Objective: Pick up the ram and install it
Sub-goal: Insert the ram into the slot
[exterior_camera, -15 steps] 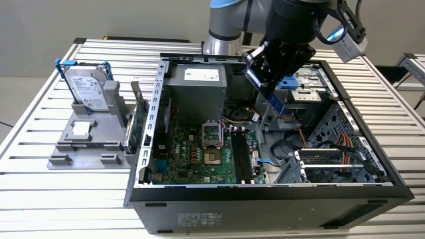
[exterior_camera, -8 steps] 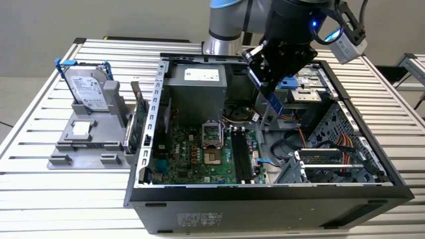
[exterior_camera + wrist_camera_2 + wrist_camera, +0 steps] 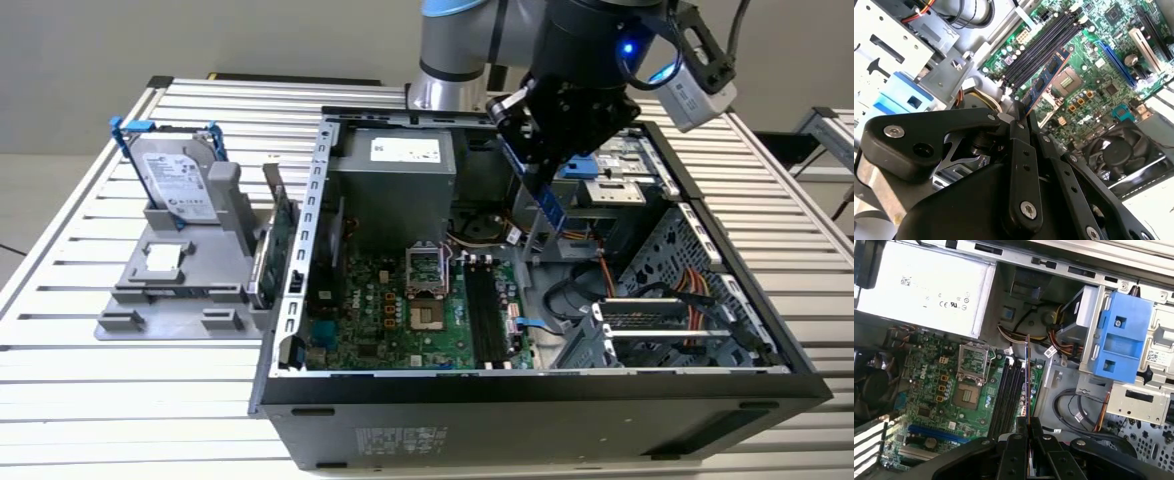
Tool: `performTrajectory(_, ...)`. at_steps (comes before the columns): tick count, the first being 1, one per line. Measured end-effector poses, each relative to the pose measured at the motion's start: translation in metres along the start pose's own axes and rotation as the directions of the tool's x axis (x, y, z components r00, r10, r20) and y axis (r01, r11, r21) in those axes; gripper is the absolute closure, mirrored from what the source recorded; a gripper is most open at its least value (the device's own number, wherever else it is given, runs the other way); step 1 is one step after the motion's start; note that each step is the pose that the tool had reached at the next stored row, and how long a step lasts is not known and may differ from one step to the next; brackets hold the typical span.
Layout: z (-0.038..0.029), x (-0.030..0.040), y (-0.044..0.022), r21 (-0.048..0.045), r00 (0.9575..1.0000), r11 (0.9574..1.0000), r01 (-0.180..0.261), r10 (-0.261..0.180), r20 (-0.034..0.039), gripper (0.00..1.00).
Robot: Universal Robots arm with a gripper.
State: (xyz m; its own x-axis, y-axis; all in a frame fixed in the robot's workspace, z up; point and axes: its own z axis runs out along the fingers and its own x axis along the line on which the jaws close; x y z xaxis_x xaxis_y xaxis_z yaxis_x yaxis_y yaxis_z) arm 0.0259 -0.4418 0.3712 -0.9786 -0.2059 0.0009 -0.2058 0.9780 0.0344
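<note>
Hand (image 3: 1021,116) grasping the ram (image 3: 1048,77) near its middle; we see it held above the memory slots (image 3: 1041,47), roughly parallel, which we judge serves alignment with them.

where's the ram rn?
The ram is clamped in the gripper, hanging inside the open computer case in the exterior view. In both wrist views it sits above the motherboard's memory slots, not yet seated.

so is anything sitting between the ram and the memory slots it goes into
Nothing visible. The ram, clamped in the fingers, hangs in open air over the dark memory slots, which look bare. The cables lie off to one side.
</note>
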Motion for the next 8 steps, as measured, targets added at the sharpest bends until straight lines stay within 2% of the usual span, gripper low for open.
performTrajectory(8, 0.0000, 0.0000, 0.0000, -0.0001, 0.9995, 0.9995, -0.031, 0.031, 0.0011, 1.00)
